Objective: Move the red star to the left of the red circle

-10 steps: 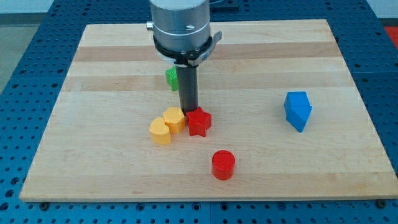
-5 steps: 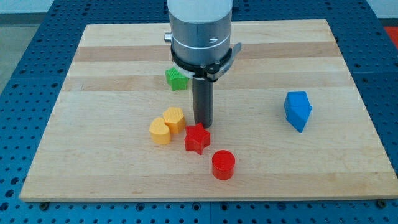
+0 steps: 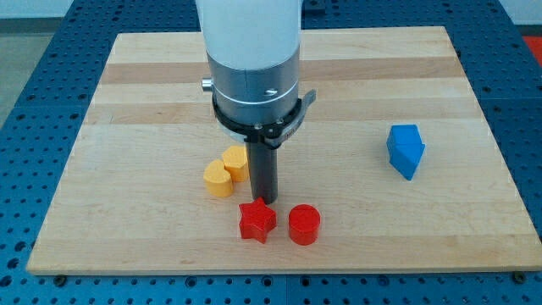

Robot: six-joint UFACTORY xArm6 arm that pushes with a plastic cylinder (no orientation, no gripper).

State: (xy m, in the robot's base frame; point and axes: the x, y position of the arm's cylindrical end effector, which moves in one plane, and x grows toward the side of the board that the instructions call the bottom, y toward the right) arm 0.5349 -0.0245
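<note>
You have no jaws here, only my tip [image 3: 264,202] touching the top edge of the red star [image 3: 257,221], which sits just left of the red circle [image 3: 304,224] on the desk [image 3: 474,220]; likely light, rigid, slippery, so nudge flat faces.

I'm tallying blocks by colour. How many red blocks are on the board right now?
2. The red star sits near the view's bottom, just below my tip. The red circle is right beside it, on the view's right. The arm may hide other blocks.
</note>
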